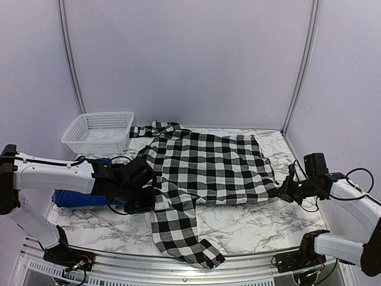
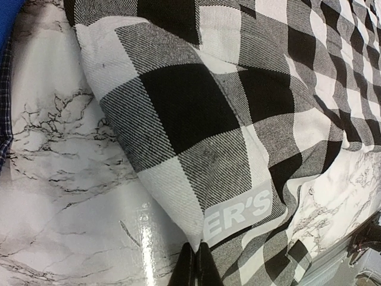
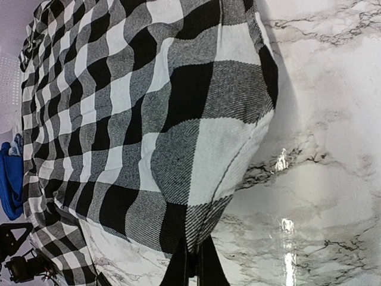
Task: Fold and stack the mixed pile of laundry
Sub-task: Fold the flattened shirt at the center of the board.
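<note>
The black-and-white flannel shirt (image 1: 208, 164) of the mixed laundry pile lies spread over the marble table. My left gripper (image 1: 152, 201) is shut on its left edge, and in the left wrist view the fingertips (image 2: 195, 250) pinch a fold of the shirt (image 2: 178, 107) beside a grey label (image 2: 238, 217). My right gripper (image 1: 280, 193) is shut on the right edge; the right wrist view shows the jaws (image 3: 196, 255) clamping a corner of the shirt (image 3: 149, 107). A royal-blue shirt (image 1: 71, 198) lies under my left arm. A small-checked navy cloth (image 2: 5, 89) shows at that view's left edge.
A white lattice basket (image 1: 98, 132) stands at the back left. One sleeve (image 1: 184, 238) trails toward the table's near edge and another (image 1: 156, 127) lies at the back beside the basket. Bare marble table (image 1: 256, 226) shows at the front right.
</note>
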{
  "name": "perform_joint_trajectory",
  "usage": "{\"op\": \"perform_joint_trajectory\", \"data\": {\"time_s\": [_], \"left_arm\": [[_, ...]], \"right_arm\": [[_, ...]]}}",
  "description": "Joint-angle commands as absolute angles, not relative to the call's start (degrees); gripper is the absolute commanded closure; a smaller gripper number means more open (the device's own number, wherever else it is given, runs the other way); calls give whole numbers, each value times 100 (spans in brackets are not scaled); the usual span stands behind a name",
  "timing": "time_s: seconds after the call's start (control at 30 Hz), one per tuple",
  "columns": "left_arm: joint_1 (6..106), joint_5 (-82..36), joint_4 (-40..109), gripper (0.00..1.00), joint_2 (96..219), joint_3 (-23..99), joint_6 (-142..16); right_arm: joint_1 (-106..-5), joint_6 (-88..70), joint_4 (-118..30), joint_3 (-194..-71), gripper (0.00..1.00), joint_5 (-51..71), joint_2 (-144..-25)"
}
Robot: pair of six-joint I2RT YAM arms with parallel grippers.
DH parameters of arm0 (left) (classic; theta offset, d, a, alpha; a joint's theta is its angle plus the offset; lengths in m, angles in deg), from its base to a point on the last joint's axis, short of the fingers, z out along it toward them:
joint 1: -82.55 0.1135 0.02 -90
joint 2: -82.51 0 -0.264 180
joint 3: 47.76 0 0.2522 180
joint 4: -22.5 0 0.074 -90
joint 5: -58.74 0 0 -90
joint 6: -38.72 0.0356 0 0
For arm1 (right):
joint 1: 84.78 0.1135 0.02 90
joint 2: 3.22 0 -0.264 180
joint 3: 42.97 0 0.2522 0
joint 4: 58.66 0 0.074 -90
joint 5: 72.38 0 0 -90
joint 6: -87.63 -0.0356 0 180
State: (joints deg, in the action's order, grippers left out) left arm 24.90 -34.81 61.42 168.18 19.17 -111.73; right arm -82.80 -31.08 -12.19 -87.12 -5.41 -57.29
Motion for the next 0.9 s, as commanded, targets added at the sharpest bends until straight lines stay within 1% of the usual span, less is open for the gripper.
{"op": "perform_joint_trajectory", "data": {"time_s": [0.0, 0.17, 0.37, 0.5, 0.7, 0.87], "left_arm": [[2356, -3409, 6451, 100, 16765, 1900, -11193], [2305, -3271, 6456, 100, 16781, 1875, -11301], [2305, -3528, 6541, 100, 16344, 1952, -11414], [2336, -3695, 6679, 100, 16266, 2269, -11286], [2613, -3739, 7156, 100, 16751, 3196, -11009], [3152, -3534, 7327, 100, 16947, 3564, -10880]], "right_arm": [[-8315, -3186, -850, -8646, 100, -441, -5426], [-8312, -3232, -717, -8614, 100, -416, -5292], [-8314, -3252, -481, -8898, 100, -406, -5089], [-8315, -3253, -412, -9027, 100, -317, -5092], [-8315, -3258, -419, -9316, 100, -62, -5532], [-8316, -3328, -574, -9726, 100, 100, -6005]]}}
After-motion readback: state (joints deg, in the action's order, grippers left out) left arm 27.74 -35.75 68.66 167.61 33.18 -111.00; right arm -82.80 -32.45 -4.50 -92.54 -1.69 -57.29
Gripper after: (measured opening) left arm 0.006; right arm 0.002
